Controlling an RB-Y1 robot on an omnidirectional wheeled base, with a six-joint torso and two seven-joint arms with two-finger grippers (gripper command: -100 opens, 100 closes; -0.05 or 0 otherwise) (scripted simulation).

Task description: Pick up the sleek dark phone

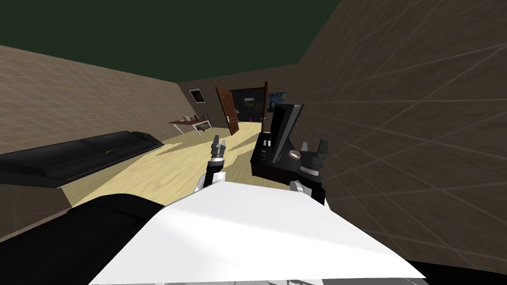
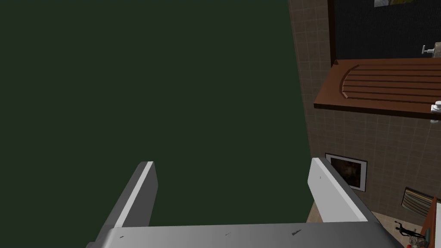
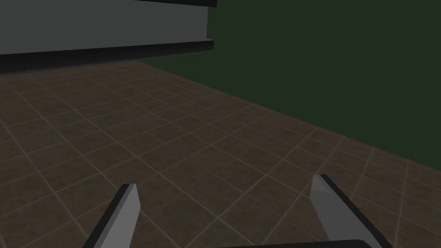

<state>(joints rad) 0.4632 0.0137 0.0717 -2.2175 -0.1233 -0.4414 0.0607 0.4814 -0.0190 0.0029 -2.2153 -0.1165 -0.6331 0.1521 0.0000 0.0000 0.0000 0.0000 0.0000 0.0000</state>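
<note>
Trouble is waiting at the dark cabinet (image 1: 260, 172): left gripper (image 1: 218, 144) and right gripper (image 1: 313, 147) are holding fingers apart; the phone is probably lying there, too small to tell, and reaching is risking the tall screen (image 1: 283, 131).

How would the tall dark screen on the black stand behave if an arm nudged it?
The screen stands tall and thin, so it would likely tip easily. It looks rigid and is probably heavy for one gripper. The open right gripper hovers near it.

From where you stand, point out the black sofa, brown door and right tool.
black sofa (image 1: 94, 152), head view, seat cushion.
brown door (image 1: 228, 111), head view, panel middle.
right tool (image 1: 313, 147), head view, between fingertips.
</note>
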